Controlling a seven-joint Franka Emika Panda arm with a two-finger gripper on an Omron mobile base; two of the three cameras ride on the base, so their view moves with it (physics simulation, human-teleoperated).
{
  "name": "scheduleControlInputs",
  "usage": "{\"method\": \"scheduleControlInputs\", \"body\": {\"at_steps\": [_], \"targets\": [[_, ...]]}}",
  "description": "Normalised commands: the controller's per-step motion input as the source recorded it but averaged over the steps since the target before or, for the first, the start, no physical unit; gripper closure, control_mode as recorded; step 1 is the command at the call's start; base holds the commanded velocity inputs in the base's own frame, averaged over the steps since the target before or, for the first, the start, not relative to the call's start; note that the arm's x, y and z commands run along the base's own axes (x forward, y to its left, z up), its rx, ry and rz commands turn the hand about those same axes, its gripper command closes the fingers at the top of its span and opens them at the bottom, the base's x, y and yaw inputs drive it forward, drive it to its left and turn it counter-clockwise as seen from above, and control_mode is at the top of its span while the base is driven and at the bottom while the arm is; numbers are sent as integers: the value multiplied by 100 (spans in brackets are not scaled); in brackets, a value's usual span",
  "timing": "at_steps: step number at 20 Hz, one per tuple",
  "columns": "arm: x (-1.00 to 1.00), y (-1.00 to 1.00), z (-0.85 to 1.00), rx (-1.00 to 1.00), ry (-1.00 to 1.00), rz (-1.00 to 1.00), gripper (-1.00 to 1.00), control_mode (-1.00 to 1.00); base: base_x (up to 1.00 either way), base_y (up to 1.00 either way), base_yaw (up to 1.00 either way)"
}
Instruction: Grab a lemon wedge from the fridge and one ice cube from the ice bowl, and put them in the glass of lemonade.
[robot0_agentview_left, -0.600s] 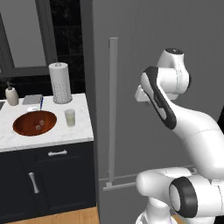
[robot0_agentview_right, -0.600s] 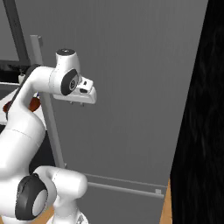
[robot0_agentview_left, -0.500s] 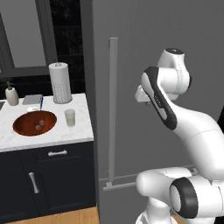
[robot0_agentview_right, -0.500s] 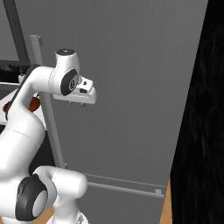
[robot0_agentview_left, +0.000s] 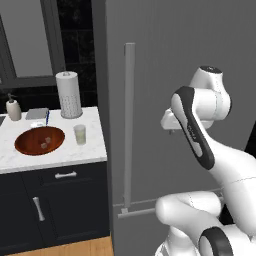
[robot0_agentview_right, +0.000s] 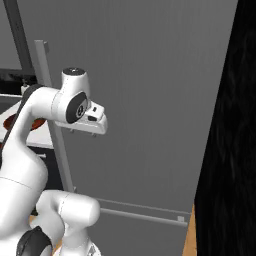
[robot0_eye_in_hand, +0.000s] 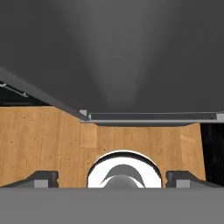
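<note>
Fridge (robot0_agentview_left: 170, 75) shut, pincer (robot0_agentview_right: 84, 132) spread wide and empty, pointing down beside the door, apart from the bar handle (robot0_agentview_left: 129, 125). Best to swing across to that handle, close squarely around it and pull in a steady arc. Left base view alone gives the desk (robot0_agentview_left: 95, 150) with ice bowl (robot0_agentview_left: 39, 140), two ice cubes (robot0_agentview_left: 46, 144) and glass of lemonade (robot0_agentview_left: 79, 134); hand view looks down the door to wooden floor (robot0_eye_in_hand: 43, 140).

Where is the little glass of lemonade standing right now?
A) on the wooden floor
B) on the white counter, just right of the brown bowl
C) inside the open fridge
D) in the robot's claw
B: the glass of lemonade stands on the counter beside the ice bowl.
</note>
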Motion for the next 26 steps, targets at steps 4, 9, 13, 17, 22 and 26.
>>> {"method": "scheduleControlInputs", "body": {"at_steps": [4, 9, 13, 17, 22, 26], "targets": [[-36, 0, -36, 5, 0, -2, -100, -100, 0, 0, 0], [-7, 0, -15, 2, 0, -1, -100, -100, 0, 0, 0], [-1, 6, 0, 0, 0, 0, -100, -100, 0, 0, 0], [-8, 26, 0, -2, 0, 0, -100, 100, -12, 47, 0], [0, 0, 0, 0, 0, 0, -100, 100, -3, 100, 0], [0, 0, 0, 0, 0, 0, -100, 100, 19, 100, 0]]}}
